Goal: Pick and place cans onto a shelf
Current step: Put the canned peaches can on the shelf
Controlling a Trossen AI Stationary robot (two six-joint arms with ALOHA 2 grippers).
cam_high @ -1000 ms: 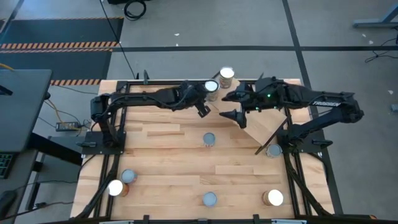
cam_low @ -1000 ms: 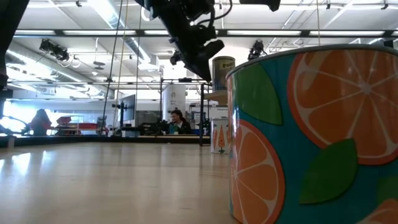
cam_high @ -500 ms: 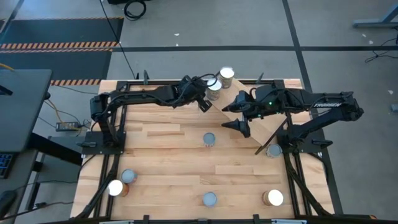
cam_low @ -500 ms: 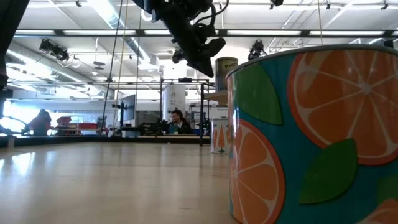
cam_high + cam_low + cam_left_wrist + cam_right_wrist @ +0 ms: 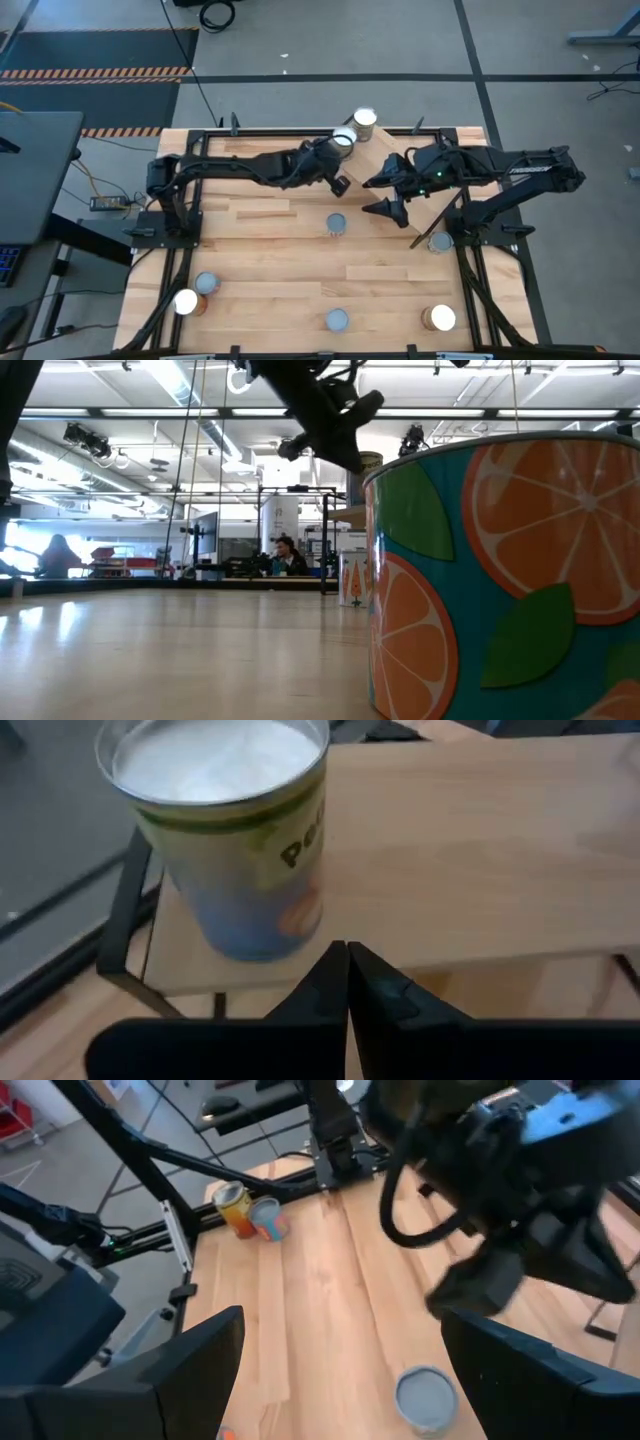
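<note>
Left gripper point(image 5: 347, 982) sat closed and empty at frame bottom, a can point(image 5: 226, 830) on the shelf point(image 5: 480, 850) upper left — best withdrawn straight back. Right gripper point(image 5: 392, 192) hung wide open, empty, right of centre.

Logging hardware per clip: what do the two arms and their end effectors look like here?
Both arms are matte black, slim, jointed links mounted on black frames at the table's side edges. The left end effector has two flat dark fingers with angular tips. The right end effector has broader black fingers. Black cables loop along the links, the right arm carries white lettering on its forearm, and a small green light glows near its wrist.
</note>
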